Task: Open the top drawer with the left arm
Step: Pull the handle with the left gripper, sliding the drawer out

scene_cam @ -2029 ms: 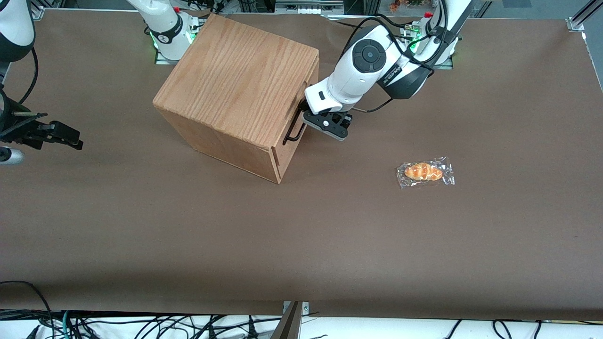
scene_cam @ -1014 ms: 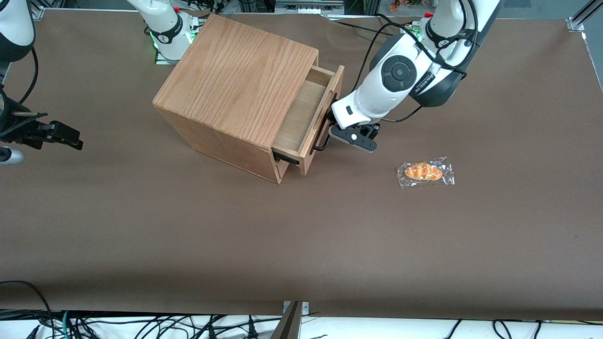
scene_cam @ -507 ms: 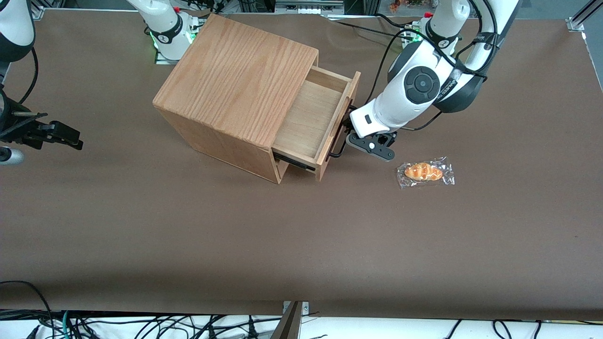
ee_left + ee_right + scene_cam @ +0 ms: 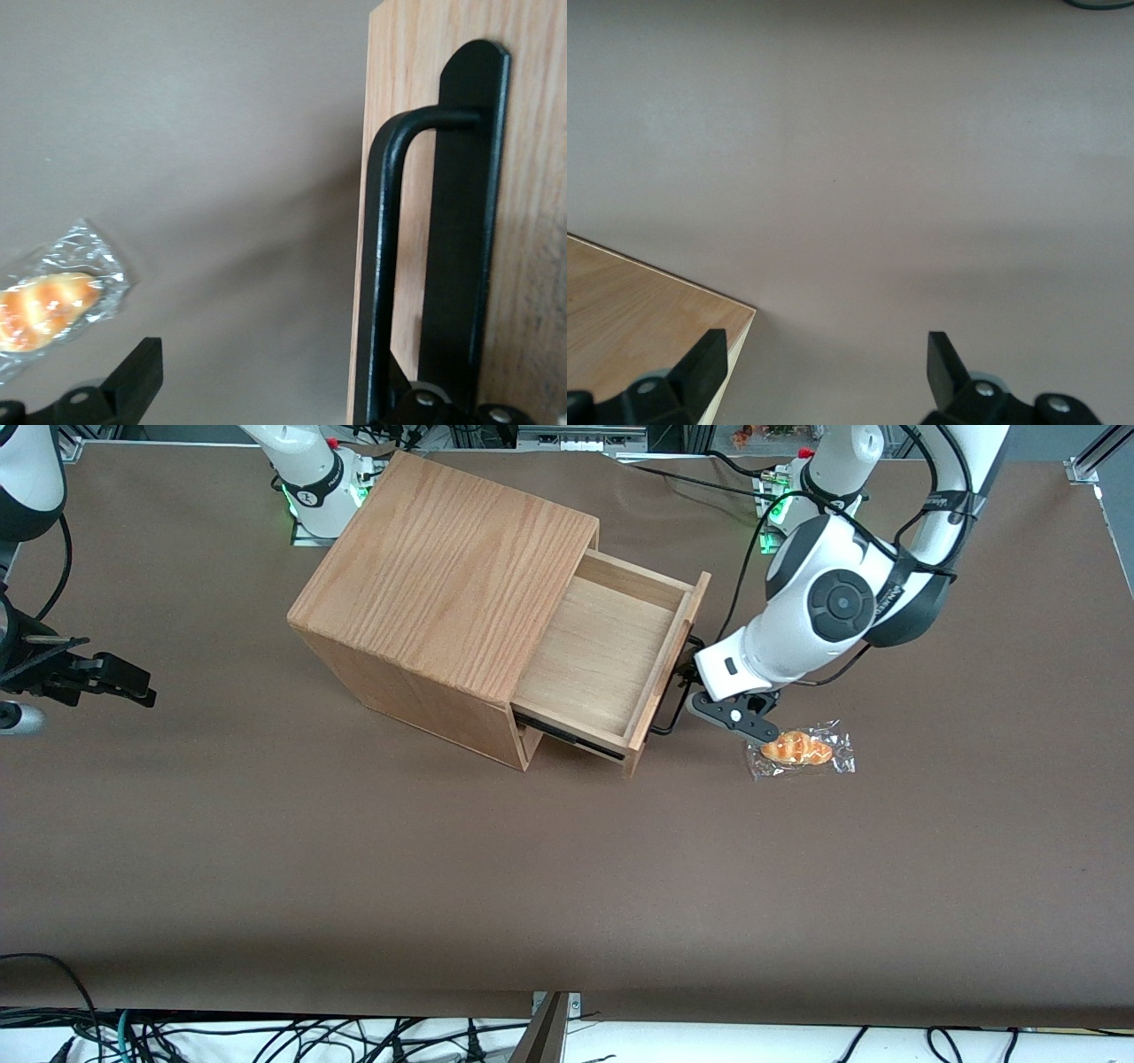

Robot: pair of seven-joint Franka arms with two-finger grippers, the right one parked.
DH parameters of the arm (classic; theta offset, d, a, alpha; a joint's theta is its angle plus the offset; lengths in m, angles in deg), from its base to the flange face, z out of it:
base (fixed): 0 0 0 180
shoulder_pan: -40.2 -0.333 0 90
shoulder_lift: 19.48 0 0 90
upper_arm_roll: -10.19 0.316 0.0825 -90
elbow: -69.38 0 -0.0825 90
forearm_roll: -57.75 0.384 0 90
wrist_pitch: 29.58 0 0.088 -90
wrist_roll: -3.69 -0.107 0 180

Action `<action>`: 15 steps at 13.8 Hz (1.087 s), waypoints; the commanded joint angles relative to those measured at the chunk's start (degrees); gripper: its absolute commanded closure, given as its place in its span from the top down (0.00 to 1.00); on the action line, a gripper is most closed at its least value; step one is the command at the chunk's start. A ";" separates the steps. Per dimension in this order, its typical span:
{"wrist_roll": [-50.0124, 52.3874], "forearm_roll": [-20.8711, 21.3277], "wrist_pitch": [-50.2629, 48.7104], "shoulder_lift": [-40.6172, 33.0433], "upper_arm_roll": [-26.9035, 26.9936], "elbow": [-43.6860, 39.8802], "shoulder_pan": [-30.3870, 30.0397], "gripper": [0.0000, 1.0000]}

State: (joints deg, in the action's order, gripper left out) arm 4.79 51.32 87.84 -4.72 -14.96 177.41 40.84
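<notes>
The top drawer (image 4: 611, 655) stands well out of the cabinet (image 4: 443, 602), the left arm's pincer (image 4: 700, 704) seemingly spread wide, one finger (image 4: 443, 407) hooked inside the black handle (image 4: 381, 266) to draw it outward.

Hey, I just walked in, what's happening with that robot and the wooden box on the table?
The white left arm has its black end effector hooked on the thin black wire handle of the light-wood top drawer in the oak-grain cube cabinet. The drawer stands pulled well out, showing a bare inside. A plastic-wrapped bread roll lies on the brown table beside the end effector.
</notes>
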 commanded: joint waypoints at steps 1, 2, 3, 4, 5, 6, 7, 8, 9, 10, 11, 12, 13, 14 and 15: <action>-1.89 6.17 -2.38 -2.63 2.03 0.69 -1.34 1.00; -2.94 6.16 -2.38 -2.63 2.29 0.60 -1.43 1.00; -3.47 6.16 -2.46 -2.72 2.99 0.60 -1.51 1.00; -3.48 6.16 -2.81 -2.63 3.08 0.60 -1.60 1.00; -3.57 6.16 -2.99 -2.63 3.08 0.60 -1.60 1.00; -3.57 6.16 -2.99 -2.63 3.08 0.60 -1.60 1.00; -3.48 6.16 -2.99 -2.63 3.08 0.60 -1.60 1.00; -3.48 6.16 -2.99 -2.54 3.08 0.60 -1.60 1.00; -3.48 5.99 -3.08 -2.63 3.08 0.60 -1.60 1.00; -3.39 5.21 -3.17 -2.63 3.08 0.52 -1.60 1.00; -3.39 4.59 -3.60 -2.63 3.00 -0.01 -1.60 1.00; -3.48 2.32 -4.91 -2.63 3.00 -0.79 -1.60 1.00; -3.48 -0.40 -5.62 -2.72 3.00 -1.06 -1.60 1.00; -3.48 -2.34 -6.06 -2.72 3.00 -1.68 -1.60 1.00; -3.48 -3.67 -7.29 -2.72 3.08 -2.29 -1.60 1.00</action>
State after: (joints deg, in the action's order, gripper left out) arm 2.16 49.27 85.18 -4.82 -13.11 177.01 39.59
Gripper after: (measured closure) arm 0.000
